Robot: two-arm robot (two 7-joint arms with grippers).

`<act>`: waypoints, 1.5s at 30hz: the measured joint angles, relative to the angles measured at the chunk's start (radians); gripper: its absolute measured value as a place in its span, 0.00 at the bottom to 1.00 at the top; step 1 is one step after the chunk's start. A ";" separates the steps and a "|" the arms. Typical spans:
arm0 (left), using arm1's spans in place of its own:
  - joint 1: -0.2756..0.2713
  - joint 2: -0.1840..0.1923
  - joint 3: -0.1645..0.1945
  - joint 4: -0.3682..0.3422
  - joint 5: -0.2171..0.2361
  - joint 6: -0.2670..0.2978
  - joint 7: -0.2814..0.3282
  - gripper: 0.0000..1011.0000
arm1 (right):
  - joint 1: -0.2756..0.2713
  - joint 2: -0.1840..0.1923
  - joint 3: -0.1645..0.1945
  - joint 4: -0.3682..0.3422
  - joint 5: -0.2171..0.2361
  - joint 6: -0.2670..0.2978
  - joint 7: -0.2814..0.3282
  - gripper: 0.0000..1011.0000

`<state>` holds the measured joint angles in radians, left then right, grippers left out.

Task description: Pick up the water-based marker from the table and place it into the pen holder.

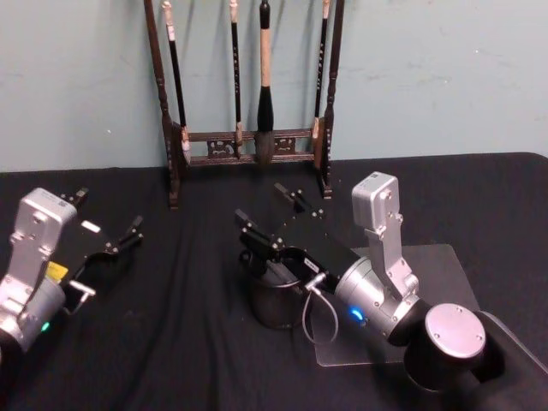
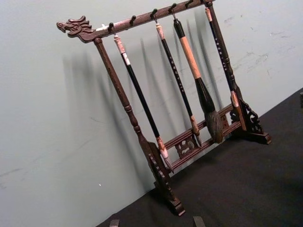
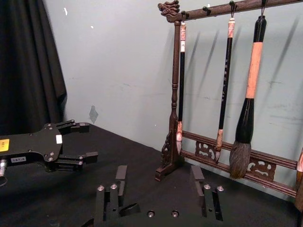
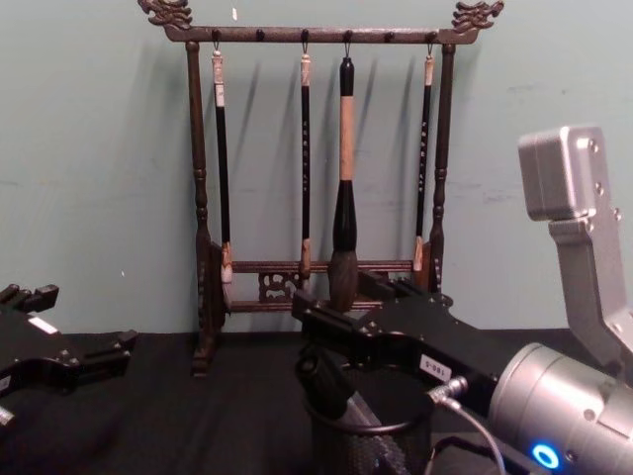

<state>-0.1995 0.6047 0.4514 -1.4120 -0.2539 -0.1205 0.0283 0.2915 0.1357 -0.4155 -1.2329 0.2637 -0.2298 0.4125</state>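
The black mesh pen holder [image 1: 272, 310] stands mid-table, seen from the side in the chest view [image 4: 381, 440]. A dark-capped marker [image 4: 320, 380] leans inside it, its top above the rim; from the head camera it is a greyish stick [image 1: 281, 273] in the cup. My right gripper [image 1: 261, 204] hovers just above and behind the holder, open, with nothing between its fingers [image 3: 120, 173]. It shows large in the chest view [image 4: 336, 302]. My left gripper [image 1: 107, 214] [image 3: 87, 141] hangs open and idle at the table's left, also visible from the right wrist.
A tall dark wooden brush rack [image 1: 248, 145] with dragon ends and several hanging brushes stands at the back against the wall [image 4: 316, 287] [image 2: 165, 142]. A grey mat [image 1: 437, 265] lies under my right arm. Black cloth [image 1: 188, 342] covers the table.
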 joint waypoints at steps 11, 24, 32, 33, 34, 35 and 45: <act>0.000 0.000 0.000 0.000 0.000 0.000 0.000 1.00 | 0.000 0.000 0.000 0.000 0.000 0.000 0.000 0.99; 0.000 0.000 0.000 0.000 0.000 0.000 0.000 1.00 | -0.015 0.011 0.018 -0.019 0.008 0.003 -0.009 0.99; 0.000 0.000 0.000 0.000 0.000 0.000 0.000 1.00 | -0.038 0.021 0.043 -0.047 0.009 0.020 -0.039 0.99; 0.000 0.000 0.000 0.000 0.000 0.000 0.000 1.00 | -0.040 0.022 0.046 -0.050 0.009 0.023 -0.043 0.99; 0.000 0.000 0.000 0.000 0.000 0.000 0.000 1.00 | -0.042 0.022 0.048 -0.052 0.008 0.024 -0.047 0.99; 0.000 0.000 0.000 0.000 0.000 0.000 0.000 1.00 | -0.044 0.022 0.050 -0.055 0.007 0.027 -0.051 0.99; 0.000 0.000 0.000 0.000 0.000 0.000 0.000 1.00 | -0.069 0.032 0.083 -0.091 -0.003 0.047 -0.086 0.99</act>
<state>-0.1996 0.6047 0.4514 -1.4120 -0.2539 -0.1206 0.0283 0.2230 0.1679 -0.3322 -1.3241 0.2604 -0.1826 0.3267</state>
